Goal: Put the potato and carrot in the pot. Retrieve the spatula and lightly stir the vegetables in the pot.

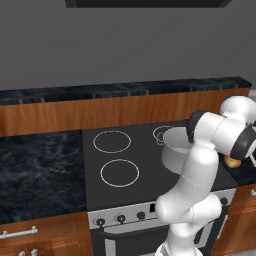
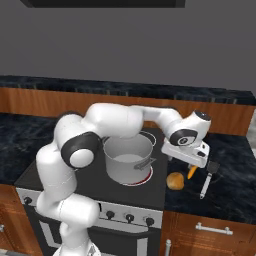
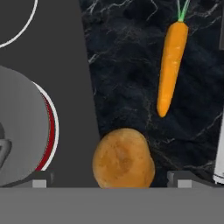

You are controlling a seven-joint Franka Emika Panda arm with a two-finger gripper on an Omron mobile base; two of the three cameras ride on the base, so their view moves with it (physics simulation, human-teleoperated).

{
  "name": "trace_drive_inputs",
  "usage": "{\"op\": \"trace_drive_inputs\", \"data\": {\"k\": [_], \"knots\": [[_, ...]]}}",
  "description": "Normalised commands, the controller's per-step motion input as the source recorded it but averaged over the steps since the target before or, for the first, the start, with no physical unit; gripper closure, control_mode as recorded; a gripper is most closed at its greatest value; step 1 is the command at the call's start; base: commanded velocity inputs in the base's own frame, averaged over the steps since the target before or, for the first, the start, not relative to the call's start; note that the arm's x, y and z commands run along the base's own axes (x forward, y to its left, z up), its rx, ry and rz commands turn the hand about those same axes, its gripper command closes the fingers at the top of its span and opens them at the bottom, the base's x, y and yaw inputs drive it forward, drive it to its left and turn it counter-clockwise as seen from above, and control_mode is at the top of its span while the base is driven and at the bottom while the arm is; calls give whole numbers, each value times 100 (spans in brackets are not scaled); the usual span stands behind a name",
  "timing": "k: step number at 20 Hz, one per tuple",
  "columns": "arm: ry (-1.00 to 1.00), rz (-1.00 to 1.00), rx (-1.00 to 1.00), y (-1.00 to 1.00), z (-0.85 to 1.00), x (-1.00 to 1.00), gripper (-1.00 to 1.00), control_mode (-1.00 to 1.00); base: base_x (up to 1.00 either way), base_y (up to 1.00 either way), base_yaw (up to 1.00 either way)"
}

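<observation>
Left base view: rising from the lower right, arm bending over the stove [image 1: 125, 165], hiding most of the pot [image 1: 172, 150] sitting on the front right burner. Peeking out beyond the elbow, a bit of the potato [image 1: 232, 161] resting on the dark table [image 1: 35, 165].

Right base view: reaching across past the pot [image 2: 129, 159], hand hanging over the table [image 2: 230, 175] just right of the stove [image 2: 30, 172]. Lying just below the hand, the potato [image 2: 175, 181], with the carrot [image 2: 192, 171] beside it and the spatula [image 2: 208, 179] farther right. Nothing sitting in the pot yet, judging by its pale inside.

Hand view: looking down with the fingers [image 3: 112, 183] spread wide, 1 tip on each side of the potato [image 3: 123, 159], gripping nothing. Carrot [image 3: 171, 65] lying apart beyond it, green top pointing away; pot [image 3: 19, 127] standing on the red-ringed burner to the side.

Seemingly working on step 1, fetching the potato. Next calling for lowering straight down until both tips are flanking the potato's middle, closing gently on the round body, then lifting clear of the rim before carrying over to the pot.
</observation>
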Motion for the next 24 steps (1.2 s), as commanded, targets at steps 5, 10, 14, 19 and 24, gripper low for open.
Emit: {"op": "trace_drive_inputs", "data": {"k": [5, 10, 14, 19, 24], "knots": [[3, 14, 3, -19, -45, 4, -100, -100, 0, 0, 0], [14, 16, 0, -2, -8, -1, -100, -100, 0, 0, 0], [9, 17, 0, 0, 0, -1, -100, -100, 0, 0, 0], [-4, 12, 0, 1, -17, -2, -100, -100, 0, 0, 0], [-5, 5, 0, 11, -15, 0, -100, -100, 0, 0, 0]]}}
